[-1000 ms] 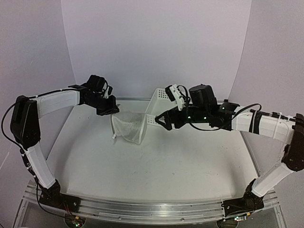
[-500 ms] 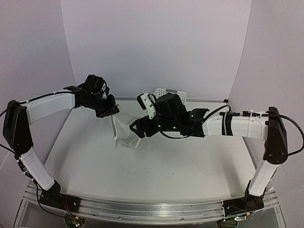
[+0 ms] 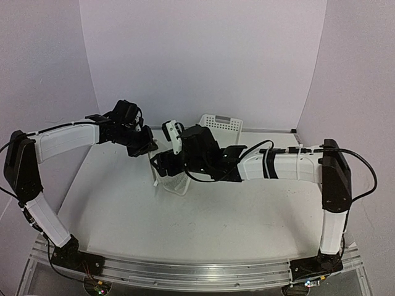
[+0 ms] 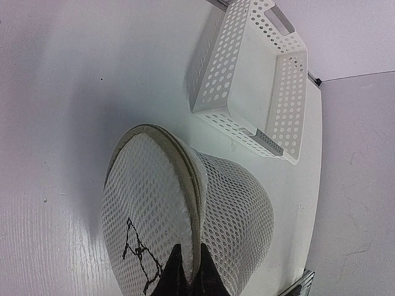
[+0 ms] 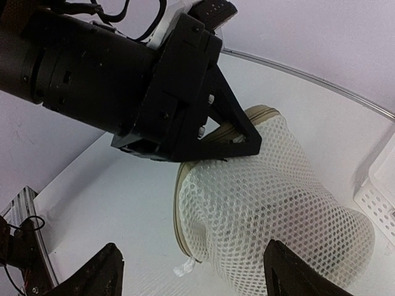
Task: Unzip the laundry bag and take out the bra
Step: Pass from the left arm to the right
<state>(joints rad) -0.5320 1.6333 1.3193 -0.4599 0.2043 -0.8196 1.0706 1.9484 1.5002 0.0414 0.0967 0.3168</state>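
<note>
Unzipping pending: left gripper (image 4: 188,271) clamps the laundry bag (image 5: 278,203) by its rim; right gripper (image 5: 197,271), jaws wide and empty beside it, should unzip it next.

Soft white mesh cloth laundry bag (image 4: 234,209), perforated white plastic basket (image 4: 216,68), faintly glossy, smooth glossy white table (image 4: 74,74)

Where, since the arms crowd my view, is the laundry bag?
The laundry bag is left of centre in the top view, its rim pinched by the left gripper, the right gripper beside it, the white basket behind.
</note>
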